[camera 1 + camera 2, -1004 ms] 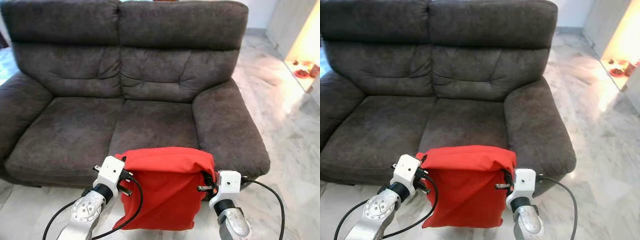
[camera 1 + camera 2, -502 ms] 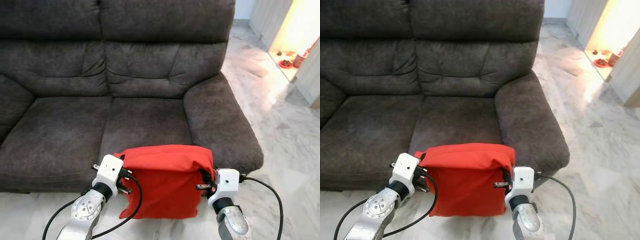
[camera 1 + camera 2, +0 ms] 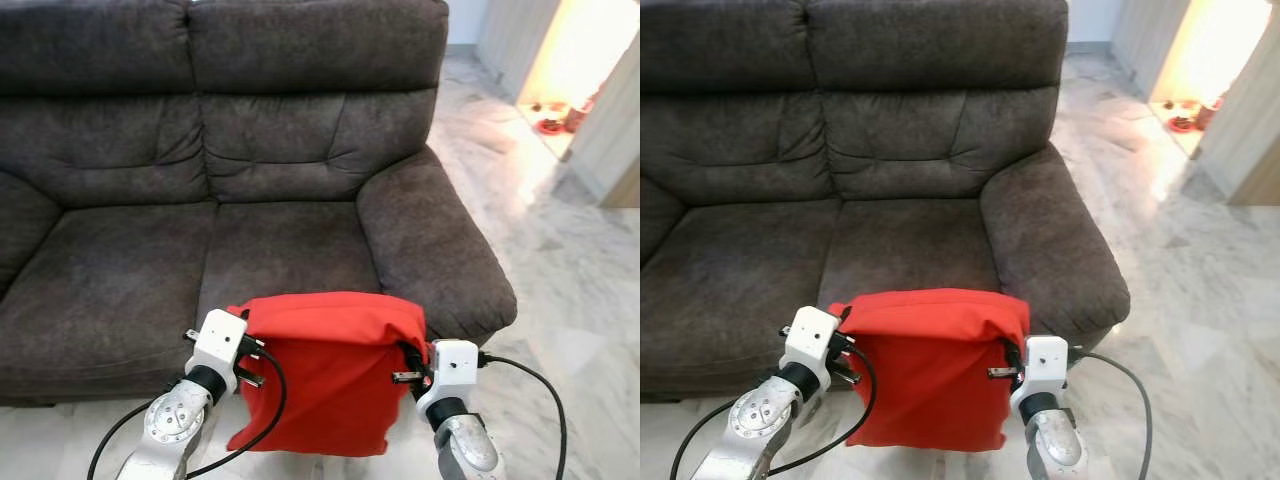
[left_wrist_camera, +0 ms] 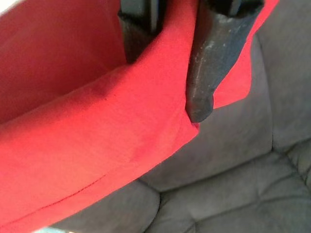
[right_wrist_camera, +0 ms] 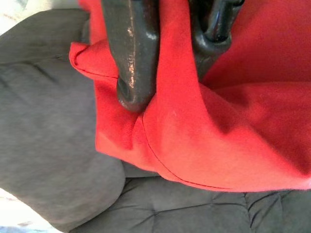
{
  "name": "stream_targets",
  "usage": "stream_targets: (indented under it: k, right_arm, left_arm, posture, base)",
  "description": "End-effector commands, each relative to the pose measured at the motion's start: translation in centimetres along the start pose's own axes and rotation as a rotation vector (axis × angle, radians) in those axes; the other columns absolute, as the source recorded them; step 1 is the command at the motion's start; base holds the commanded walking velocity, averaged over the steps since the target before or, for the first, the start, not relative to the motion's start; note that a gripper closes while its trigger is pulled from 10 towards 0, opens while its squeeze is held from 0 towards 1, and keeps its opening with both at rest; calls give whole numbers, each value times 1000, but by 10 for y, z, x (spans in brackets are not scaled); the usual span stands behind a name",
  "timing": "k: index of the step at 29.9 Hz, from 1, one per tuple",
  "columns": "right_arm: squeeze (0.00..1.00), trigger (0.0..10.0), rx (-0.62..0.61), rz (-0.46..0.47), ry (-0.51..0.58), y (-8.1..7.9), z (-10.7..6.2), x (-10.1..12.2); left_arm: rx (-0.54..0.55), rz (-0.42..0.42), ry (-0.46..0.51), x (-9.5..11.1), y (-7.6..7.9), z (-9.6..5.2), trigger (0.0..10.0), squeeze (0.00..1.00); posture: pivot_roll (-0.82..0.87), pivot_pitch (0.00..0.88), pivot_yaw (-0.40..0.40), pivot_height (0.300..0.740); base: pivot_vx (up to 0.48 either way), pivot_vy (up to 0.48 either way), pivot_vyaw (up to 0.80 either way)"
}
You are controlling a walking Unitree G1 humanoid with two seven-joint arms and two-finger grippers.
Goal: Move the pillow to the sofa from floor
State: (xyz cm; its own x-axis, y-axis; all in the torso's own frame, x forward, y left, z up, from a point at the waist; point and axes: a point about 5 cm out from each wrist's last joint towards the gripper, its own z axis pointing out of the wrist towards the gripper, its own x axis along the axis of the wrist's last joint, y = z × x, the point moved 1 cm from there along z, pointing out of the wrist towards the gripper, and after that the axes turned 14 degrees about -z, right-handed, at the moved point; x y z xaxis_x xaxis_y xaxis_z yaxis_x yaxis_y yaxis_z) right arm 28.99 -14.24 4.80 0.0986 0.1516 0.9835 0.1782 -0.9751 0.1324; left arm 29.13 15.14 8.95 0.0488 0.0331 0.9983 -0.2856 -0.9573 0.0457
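Note:
A red pillow (image 3: 325,370) hangs between my two arms, held off the floor just in front of the dark grey sofa (image 3: 250,210). My left gripper (image 3: 248,345) is shut on the pillow's upper left corner; in the left wrist view a black finger (image 4: 209,63) presses into the red cloth (image 4: 87,126). My right gripper (image 3: 410,365) is shut on the upper right corner, and its wrist view shows a finger (image 5: 131,53) clamped over a fold of red fabric (image 5: 204,136). The pillow's top edge is level with the seat cushion's front.
The sofa's right armrest (image 3: 430,250) bulges close to my right arm. Pale marble floor (image 3: 570,280) stretches to the right toward a bright doorway (image 3: 560,80) with small items on the ground. Both seat cushions (image 3: 120,280) lie bare.
The camera has shifted so the sofa sits a little lower and further left in frame. Both grippers keep the same hold on the pillow, which hangs about as high as half a second ago.

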Motion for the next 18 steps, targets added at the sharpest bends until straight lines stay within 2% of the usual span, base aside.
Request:
stream_targets:
  k: [1, 13, 18]
  right_arm:
    - [0, 10000, -53, 15, 43, 9, 0, 9]
    - [0, 10000, -43, -15, 75, 10, 2, 15]
    - [0, 10000, -22, -41, 137, 12, 5, 27]
  left_arm:
    - [70, 21, 76, 17, -17, -4, 10000, 0]
    - [90, 2, 113, 23, -13, -6, 10000, 0]
    - [124, -2, 143, 29, -14, -6, 10000, 0]
  posture:
    - [25, 121, 21, 740]
    - [28, 119, 21, 740]
    - [28, 120, 20, 740]
  base:
    - [0, 0, 0]
    - [0, 0, 0]
    - [0, 0, 0]
